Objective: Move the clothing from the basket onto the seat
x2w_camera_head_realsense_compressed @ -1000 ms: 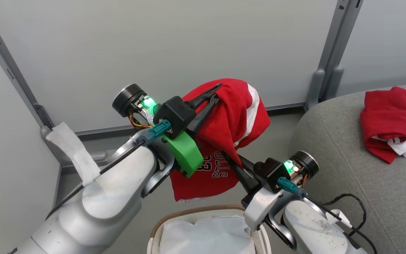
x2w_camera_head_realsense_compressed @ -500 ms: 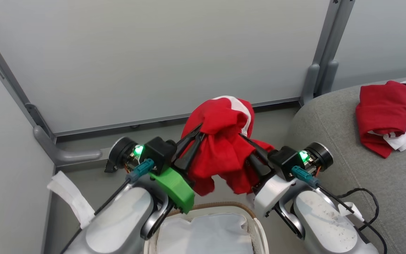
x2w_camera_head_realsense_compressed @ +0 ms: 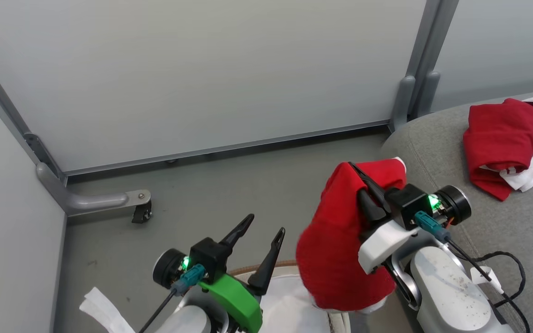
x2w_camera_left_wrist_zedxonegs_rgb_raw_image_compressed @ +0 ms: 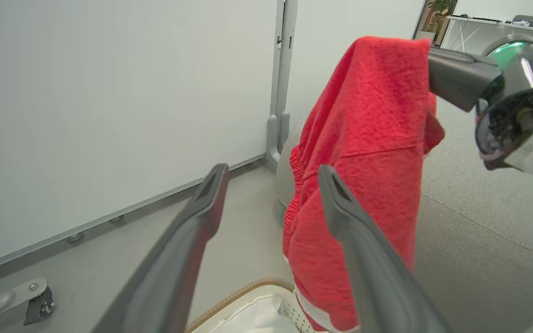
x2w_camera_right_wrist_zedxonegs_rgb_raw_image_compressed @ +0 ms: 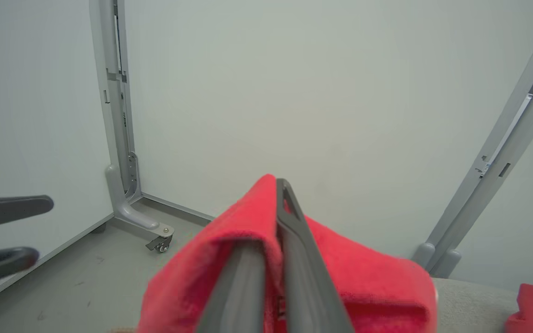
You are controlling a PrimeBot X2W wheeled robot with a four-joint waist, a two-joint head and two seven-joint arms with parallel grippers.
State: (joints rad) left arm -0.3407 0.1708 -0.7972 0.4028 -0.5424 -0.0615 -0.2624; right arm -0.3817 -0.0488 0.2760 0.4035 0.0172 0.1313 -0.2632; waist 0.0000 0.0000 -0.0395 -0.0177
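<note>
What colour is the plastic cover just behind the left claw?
The cover is bright green, clearest in the head view.

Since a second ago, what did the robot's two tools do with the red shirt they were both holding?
The left tool let go of the red garment, opened and dropped back low over the basket. The right tool stayed shut on it and carried it rightward, towards the seat. The other red garment stayed lying on the seat.
</note>
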